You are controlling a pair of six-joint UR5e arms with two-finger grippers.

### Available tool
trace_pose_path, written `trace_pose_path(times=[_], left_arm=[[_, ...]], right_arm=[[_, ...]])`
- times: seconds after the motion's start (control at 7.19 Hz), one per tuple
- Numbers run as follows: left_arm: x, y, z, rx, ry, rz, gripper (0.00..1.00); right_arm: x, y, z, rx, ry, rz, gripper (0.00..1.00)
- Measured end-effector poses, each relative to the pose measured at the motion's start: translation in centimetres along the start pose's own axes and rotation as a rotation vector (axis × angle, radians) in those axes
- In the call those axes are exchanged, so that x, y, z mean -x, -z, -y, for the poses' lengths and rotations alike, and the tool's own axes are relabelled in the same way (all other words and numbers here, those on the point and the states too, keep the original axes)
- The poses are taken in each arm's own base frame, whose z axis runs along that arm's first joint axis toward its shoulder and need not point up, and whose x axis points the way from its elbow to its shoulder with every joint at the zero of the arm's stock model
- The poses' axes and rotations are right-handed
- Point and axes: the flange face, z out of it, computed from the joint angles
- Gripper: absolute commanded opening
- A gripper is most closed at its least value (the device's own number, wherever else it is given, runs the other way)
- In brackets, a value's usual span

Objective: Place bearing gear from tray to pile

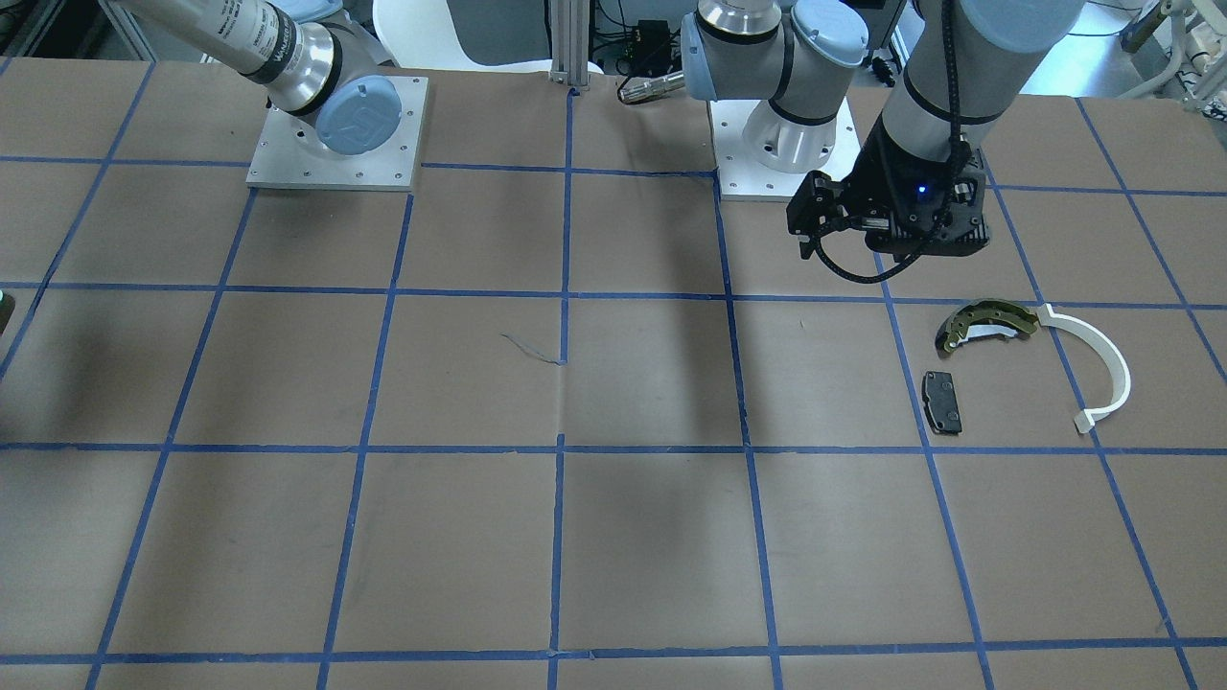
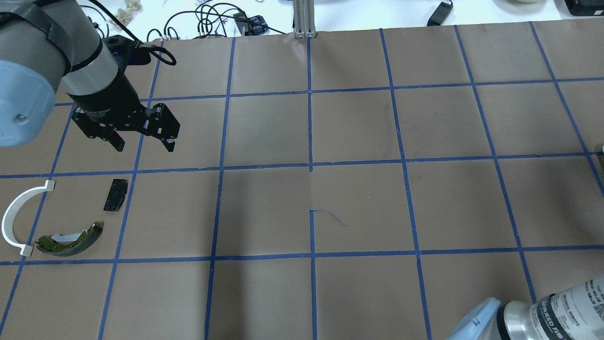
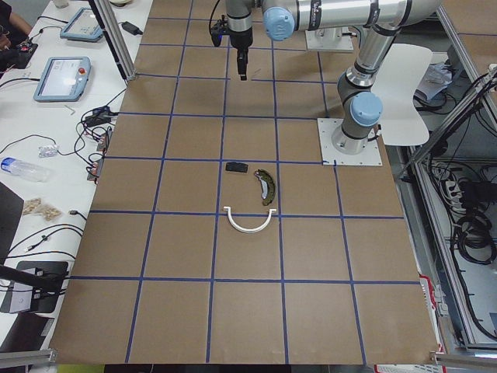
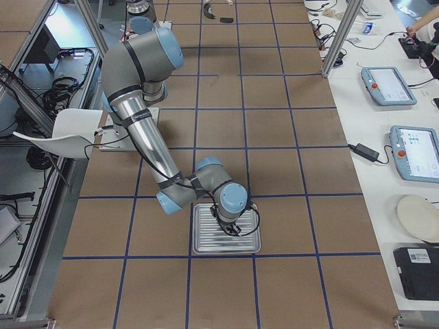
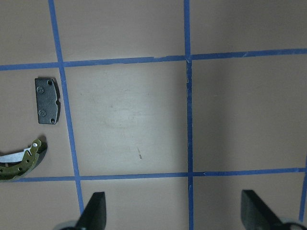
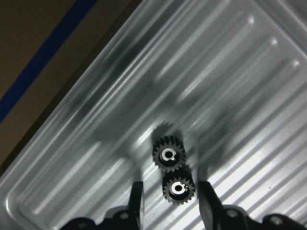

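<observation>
In the overhead view, your left gripper (image 2: 144, 141) hangs above the taped brown table (image 2: 358, 127), fingers spread wide and holding nothing. The pile lies just beside it, toward the robot: a black brake pad (image 2: 115, 194), an olive brake shoe (image 2: 71, 238) and a white plastic arc (image 2: 14, 219). One end of the arc sits just beside the shoe's tip, and the pad lies a little apart. The front-facing view shows you the same three parts on its right side, below the left gripper. From the exterior left camera, the pile lies near the left arm's base plate. From the exterior right camera, you see the right arm bent down over a ribbed metal tray (image 4: 199, 248), with the right gripper (image 4: 232, 232) low inside it, well apart from the pile at the table's far end. The left wrist camera looks past spread fingertips at bare table, with the pad and shoe off to one side. In the right wrist view, the fingers (image 6: 136, 201) stand apart. The bearing gear (image 6: 176, 189) lies flat on the tray floor between them, touching neither. A second gear (image 6: 169, 155) touches it just beyond the fingertips.
</observation>
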Motion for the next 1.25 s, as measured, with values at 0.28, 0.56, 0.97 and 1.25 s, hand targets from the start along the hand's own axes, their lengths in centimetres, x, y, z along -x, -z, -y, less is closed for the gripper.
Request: trace_pose_path(times=[0.28, 0.56, 0.97, 1.25], left_arm=[[0.0, 1.0, -0.7, -0.039, 0.002, 0.006, 1.0], [0.2, 2.1, -0.8, -0.066, 0.005, 0.016, 1.0], [0.2, 1.5, -0.7, -0.051, 0.006, 0.014, 1.0], [0.2, 1.4, -0.7, -0.051, 0.006, 0.015, 1.0]], right_arm=[[0.0, -0.1, 0.0, 0.0, -0.001, 0.003, 0.2], [0.0, -0.1, -0.1, 0.006, -0.003, 0.003, 0.07], [0.7, 3.4, 0.1, 0.023, -0.033, -0.02, 0.03], [3.5, 9.5, 4.1, 0.021, -0.121, -0.007, 0.03]])
